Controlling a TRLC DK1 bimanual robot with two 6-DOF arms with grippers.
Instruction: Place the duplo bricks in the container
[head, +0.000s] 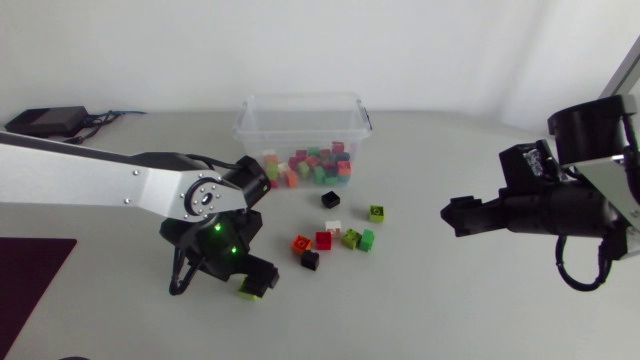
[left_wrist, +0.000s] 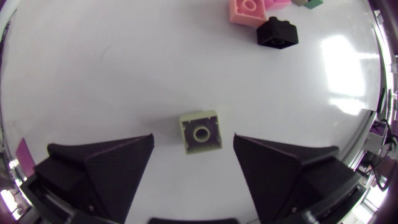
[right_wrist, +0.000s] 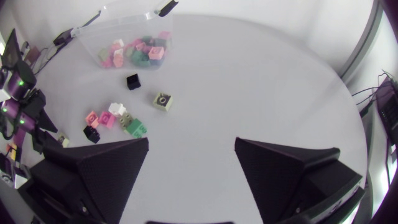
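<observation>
My left gripper is low over the table, left of the loose bricks. Its open fingers straddle a pale yellow-green duplo brick, with a gap on each side; that brick rests on the table. Ahead of it lie a pink brick and a black brick. The clear plastic container at the back holds several coloured bricks. Several loose bricks lie in front of it. My right gripper hovers open and empty to their right, above bare table.
A black loose brick and a yellow-green one lie nearest the container. A dark box with cables sits at the back left, and a dark mat at the front left.
</observation>
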